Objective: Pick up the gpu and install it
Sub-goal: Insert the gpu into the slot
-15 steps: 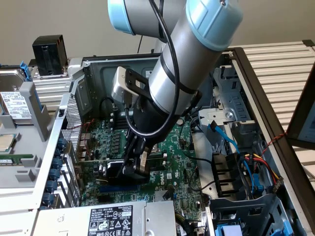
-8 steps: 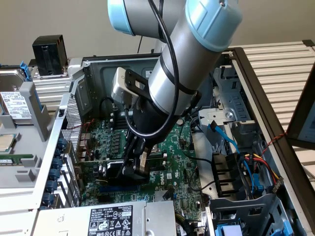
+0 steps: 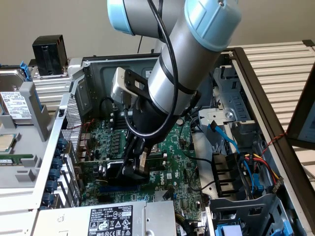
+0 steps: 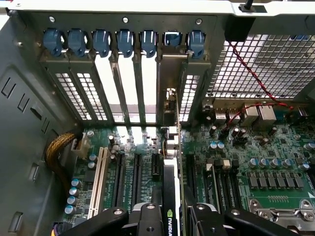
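Clamped between the black fingers of the tool (image 4: 174,219), the gpu (image 4: 170,189) stands edge-on over the motherboard (image 4: 275,147), bracket against the rear slot openings (image 4: 128,88), so seating looks under way, calling for a square, even press.

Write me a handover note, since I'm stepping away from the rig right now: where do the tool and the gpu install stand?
The tool is shut on the gpu, low inside the case.
The gpu stands upright, edge-on over a motherboard slot, its metal bracket lined up with a rear opening.
Done: gpu is picked up and at the slot.
Left: the tool has not let go; whether the card is fully seated cannot be told.
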Tool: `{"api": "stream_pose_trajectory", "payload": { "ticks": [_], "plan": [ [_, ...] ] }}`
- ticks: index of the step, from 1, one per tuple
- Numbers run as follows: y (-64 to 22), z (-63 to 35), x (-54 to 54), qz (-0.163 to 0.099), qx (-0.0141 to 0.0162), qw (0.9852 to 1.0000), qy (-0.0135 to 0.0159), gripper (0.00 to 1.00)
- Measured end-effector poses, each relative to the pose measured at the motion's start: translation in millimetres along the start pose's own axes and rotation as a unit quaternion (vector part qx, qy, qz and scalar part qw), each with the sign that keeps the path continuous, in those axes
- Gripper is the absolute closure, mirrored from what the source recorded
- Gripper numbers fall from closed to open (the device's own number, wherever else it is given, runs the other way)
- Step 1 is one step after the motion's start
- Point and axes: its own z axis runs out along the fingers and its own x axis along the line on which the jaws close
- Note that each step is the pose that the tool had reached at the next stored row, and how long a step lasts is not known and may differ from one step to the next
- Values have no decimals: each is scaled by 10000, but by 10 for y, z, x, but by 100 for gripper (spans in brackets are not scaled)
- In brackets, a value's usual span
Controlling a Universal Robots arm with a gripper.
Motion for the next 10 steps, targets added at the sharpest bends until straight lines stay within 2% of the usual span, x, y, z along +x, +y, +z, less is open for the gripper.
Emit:
{"api": "stream_pose_trajectory", "payload": {
  "ticks": [10],
  "plan": [
    [-2,13,-2,0,2,10000,0,73]
  ]
}}
